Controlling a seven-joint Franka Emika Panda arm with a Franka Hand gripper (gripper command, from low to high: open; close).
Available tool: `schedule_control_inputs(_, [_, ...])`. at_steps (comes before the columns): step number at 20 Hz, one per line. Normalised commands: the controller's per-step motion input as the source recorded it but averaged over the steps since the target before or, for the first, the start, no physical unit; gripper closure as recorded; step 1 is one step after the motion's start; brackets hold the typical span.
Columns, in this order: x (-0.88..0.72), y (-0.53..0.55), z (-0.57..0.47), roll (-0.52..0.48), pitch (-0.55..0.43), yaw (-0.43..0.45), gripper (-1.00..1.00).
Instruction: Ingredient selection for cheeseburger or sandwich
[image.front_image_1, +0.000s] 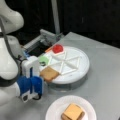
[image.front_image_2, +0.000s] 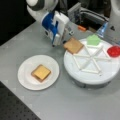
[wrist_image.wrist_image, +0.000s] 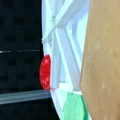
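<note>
Gripper: the blue-and-white gripper (image.front_image_1: 42, 86) sits at the rim of the white round divided tray (image.front_image_1: 83, 62), apparently pinching the near edge of the tan-brown bread square (image.front_image_1: 49, 73).
Bread position: in a front view the bread square (image.front_image_2: 73, 45) overhangs the tray's rim (image.front_image_2: 75, 75), tilted slightly.
Plate: the white paper plate (image.front_image_2: 25, 75) already carries a stack topped by the yellow cheese square (image.front_image_2: 41, 72).
Advice: keep the bread level, lift it clear of the white dividers.
Left alone: the red round disc (image.front_image_2: 114, 51) and the green leaf-like piece (image.front_image_2: 93, 39).
</note>
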Motion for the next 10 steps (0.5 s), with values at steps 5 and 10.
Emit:
schedule_control_inputs(5, [0.12,0.00,-0.07,0.167,-0.019,-0.063,-1.00])
schedule_control_inputs(10, [0.13,-0.03,-0.07,0.140,-0.021,-0.065,1.00])
